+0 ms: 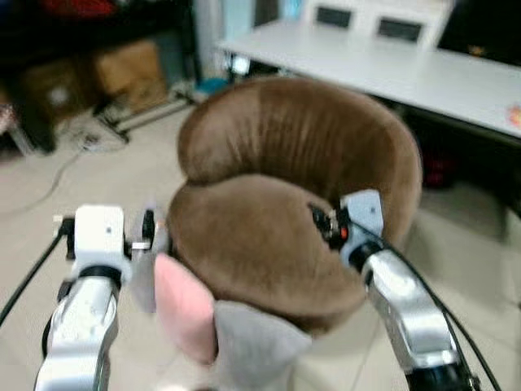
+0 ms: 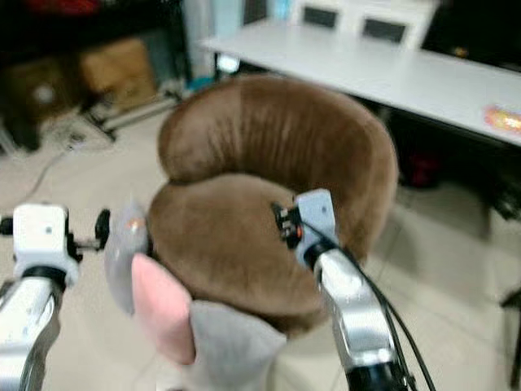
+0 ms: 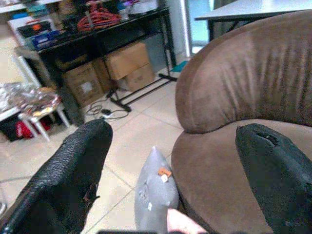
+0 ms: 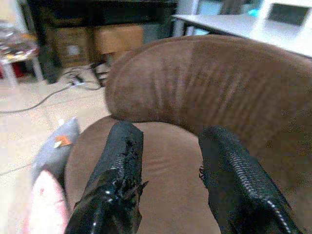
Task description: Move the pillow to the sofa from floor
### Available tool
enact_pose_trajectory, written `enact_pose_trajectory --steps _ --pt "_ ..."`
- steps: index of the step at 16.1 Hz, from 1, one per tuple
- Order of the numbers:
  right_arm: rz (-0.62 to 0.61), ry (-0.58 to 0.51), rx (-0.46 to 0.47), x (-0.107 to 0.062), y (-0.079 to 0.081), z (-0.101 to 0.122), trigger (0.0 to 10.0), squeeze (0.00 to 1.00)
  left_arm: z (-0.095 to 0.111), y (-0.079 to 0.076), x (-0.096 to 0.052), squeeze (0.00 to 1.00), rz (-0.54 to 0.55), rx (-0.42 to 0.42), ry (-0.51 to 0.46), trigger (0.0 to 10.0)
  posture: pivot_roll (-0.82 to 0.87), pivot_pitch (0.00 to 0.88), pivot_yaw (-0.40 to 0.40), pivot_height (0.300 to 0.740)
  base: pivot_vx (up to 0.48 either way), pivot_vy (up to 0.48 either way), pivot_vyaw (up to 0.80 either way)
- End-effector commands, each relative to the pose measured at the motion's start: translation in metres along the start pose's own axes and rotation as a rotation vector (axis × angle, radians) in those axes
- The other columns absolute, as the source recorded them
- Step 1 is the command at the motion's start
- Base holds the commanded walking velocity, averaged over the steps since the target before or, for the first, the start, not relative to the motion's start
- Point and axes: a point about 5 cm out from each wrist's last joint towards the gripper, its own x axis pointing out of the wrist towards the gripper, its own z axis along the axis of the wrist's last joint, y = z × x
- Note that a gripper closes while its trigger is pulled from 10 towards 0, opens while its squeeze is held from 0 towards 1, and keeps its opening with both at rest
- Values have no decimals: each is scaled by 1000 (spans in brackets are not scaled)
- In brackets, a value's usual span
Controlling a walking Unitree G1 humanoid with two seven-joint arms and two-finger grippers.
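Note:
A grey pillow point(image 1: 248, 346) with a pink patch point(image 1: 183, 314) is close in front of me, leaning against the near left edge of the round brown sofa point(image 1: 293, 147). Its grey corner point(image 3: 156, 190) sticks up between the fingers of my left gripper point(image 3: 175, 134), which is open and beside the sofa's left rim. My right gripper point(image 4: 170, 131) is open over the brown seat, touching nothing that I can see. What holds the pillow up is hidden below the eye views.
A white table point(image 1: 391, 65) stands behind the sofa to the right. Cardboard boxes point(image 1: 126, 69) under a black shelf and loose cables point(image 1: 89, 138) lie at the back left. Pale tiled floor point(image 1: 49, 187) surrounds the sofa.

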Motion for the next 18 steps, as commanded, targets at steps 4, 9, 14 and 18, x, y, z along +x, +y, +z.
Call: enact_pose_trajectory --steps 4,9,14,18 --pt "-81 -32 94 -5 -8 -2 10000 0 2 11 0 0 47 14 -51 10000 46 0 -7 740 0 0 0" --pt "-102 -56 90 -10 -6 -1 10000 0 -8 15 -7 0 74 -81 -42 10000 53 0 -38 720 0 0 0" --pt "-95 -35 96 -11 -4 -5 10000 0 -13 15 -12 0 62 -77 -41 10000 63 0 -51 670 0 0 0" --pt "-104 -28 77 -8 -5 -5 10000 0 -5 23 -2 0 101 -90 -68 10000 55 0 -50 632 0 0 0"
